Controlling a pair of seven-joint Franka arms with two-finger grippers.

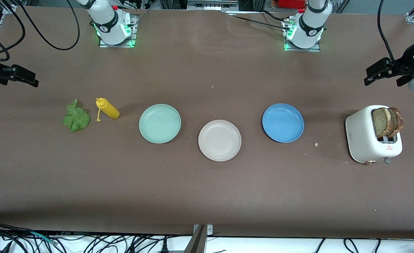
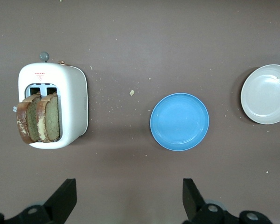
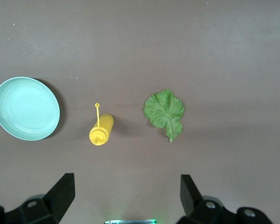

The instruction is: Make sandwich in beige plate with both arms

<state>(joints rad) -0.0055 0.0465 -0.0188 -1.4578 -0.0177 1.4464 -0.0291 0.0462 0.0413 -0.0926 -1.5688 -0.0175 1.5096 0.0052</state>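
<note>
A white toaster (image 1: 366, 140) is sitting at the left arm's end, two brown bread slices (image 1: 387, 122) standing in its slots. The round matte beige plate (image 1: 219, 140) is lying bare between mint (image 1: 159, 123) and blue plates (image 1: 283, 122). A crinkled green lettuce leaf (image 1: 75, 118) is lying beside a yellow squeeze bottle (image 1: 107, 108). The left gripper (image 2: 129, 198) and right gripper (image 3: 126, 196) are hovering with jaws spread wide, holding nothing

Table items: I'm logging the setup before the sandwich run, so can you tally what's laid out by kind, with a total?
Plates: 3 (beige, mint, blue)
Bread slices: 2, in the toaster
Toaster: 1
Lettuce leaf: 1
Yellow bottle: 1
Total: 8
</note>
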